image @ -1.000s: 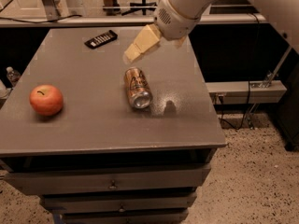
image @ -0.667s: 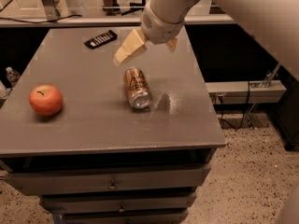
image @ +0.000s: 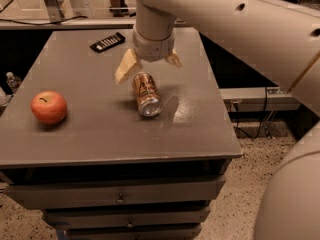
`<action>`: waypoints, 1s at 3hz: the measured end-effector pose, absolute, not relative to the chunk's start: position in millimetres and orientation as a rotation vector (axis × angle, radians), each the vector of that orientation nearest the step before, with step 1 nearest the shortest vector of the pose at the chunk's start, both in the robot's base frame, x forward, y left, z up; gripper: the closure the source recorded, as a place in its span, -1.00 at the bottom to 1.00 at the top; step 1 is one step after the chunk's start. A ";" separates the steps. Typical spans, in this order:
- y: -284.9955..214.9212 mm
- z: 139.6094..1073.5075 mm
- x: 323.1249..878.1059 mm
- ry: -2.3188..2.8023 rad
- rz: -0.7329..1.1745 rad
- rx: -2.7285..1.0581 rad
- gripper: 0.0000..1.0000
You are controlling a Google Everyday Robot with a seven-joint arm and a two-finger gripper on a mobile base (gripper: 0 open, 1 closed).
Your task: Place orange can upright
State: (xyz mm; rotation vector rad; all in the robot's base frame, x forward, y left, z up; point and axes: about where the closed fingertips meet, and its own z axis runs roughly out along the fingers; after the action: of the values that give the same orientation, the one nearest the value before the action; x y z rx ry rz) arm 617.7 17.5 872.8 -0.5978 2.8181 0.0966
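The orange can [image: 146,93] lies on its side in the middle of the grey table [image: 90,134], its silver end facing the front edge. My gripper [image: 148,67] hangs just above the can's far end, open, with one pale finger [image: 126,66] to the can's left and the other finger [image: 174,59] to its right. The fingers straddle the far end without touching it. The arm comes in from the upper right and fills much of the view.
A red-orange apple [image: 49,107] sits at the table's left. A black remote [image: 107,42] lies at the back left. Drawers [image: 120,199] run under the tabletop. A speckled floor and cables lie to the right of the table.
The gripper has moved left and down, from behind and to the right of the can to directly over its far end. The can and apple have not moved.
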 end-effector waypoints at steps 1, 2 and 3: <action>26.6 860.7 613.3 2.863 0.027 -0.561 -1.00; 35.5 855.1 609.3 2.880 0.022 -0.559 -0.65; 40.5 850.9 607.3 2.892 0.024 -0.561 -0.16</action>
State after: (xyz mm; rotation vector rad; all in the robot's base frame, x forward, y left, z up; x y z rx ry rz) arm 607.3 40.5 850.9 -0.5610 2.8922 0.0242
